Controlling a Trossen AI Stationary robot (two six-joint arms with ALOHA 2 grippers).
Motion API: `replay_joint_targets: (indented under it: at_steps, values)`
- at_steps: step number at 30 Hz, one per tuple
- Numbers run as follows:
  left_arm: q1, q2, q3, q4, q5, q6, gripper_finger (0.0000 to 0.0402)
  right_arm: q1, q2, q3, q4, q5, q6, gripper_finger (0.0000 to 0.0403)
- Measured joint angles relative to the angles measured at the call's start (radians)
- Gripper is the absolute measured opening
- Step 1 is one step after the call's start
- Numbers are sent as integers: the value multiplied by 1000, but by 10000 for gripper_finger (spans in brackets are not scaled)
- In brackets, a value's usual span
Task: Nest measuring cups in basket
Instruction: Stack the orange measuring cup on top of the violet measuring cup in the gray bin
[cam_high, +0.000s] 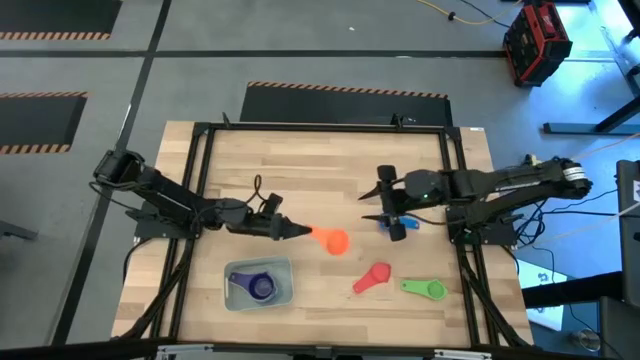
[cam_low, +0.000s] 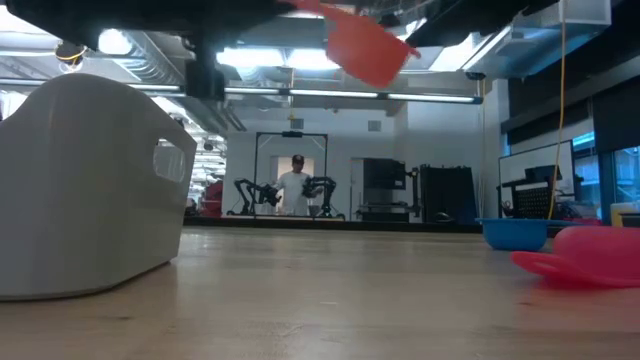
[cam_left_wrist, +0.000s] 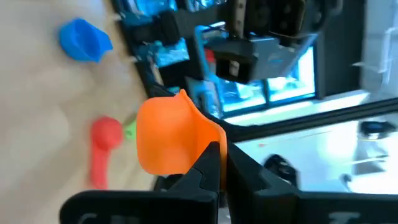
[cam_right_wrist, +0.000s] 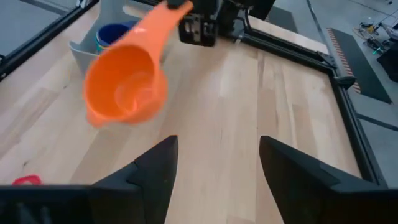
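A: Wooden table (cam_high: 300, 175) top, seen from above. What sits at seven o'clock?

B: The basket (cam_high: 236, 297), with the purple and blue cups (cam_high: 261, 288) already nested inside. Just past it, near centre, the left gripper (cam_high: 296, 232) is clamped on the handle of the orange cup (cam_high: 331, 241), held off the wood.

A: So that cup is in transit?

B: I'd judge so. Next it must swing back toward seven o'clock and drop into the stack, bowl down.

A: And further right?

B: The pink cup (cam_high: 372, 279) and green cup (cam_high: 424, 289) lie at five o'clock. At three o'clock the right gripper (cam_high: 384, 203) hangs with fingers apart, empty, the blue cup (cam_high: 400, 221) beside it.
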Motion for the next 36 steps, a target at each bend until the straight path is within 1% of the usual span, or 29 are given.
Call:
replay_joint_targets:
  at_steps: [3,6,10,15,20,23,26,29,36]
  values:
    - [-44,-49,0,3,-23,-23,0,0,-14,0,-4,0,0,225]
    - [-99,-98,0,-23,-80,-25,0,0,-13,0,-5,0,0,227]
    - [-184,-174,0,-98,-183,-24,0,0,-1,0,-5,0,0,233]
    - [-297,-267,1,-223,-282,-30,0,0,11,0,-4,1,0,228]
    - [-414,-332,1,-287,-326,-32,0,0,15,0,-4,1,0,225]
    - [-481,-350,1,-331,-352,-43,0,0,15,0,-4,1,0,230]
    - [-538,-354,1,-407,-388,-87,0,0,15,0,-4,1,0,233]
    - [-591,-354,1,-519,-417,-187,0,0,15,0,-3,1,1,230]
    - [-670,-354,1,-769,-423,-418,2,0,16,0,-3,1,1,226]
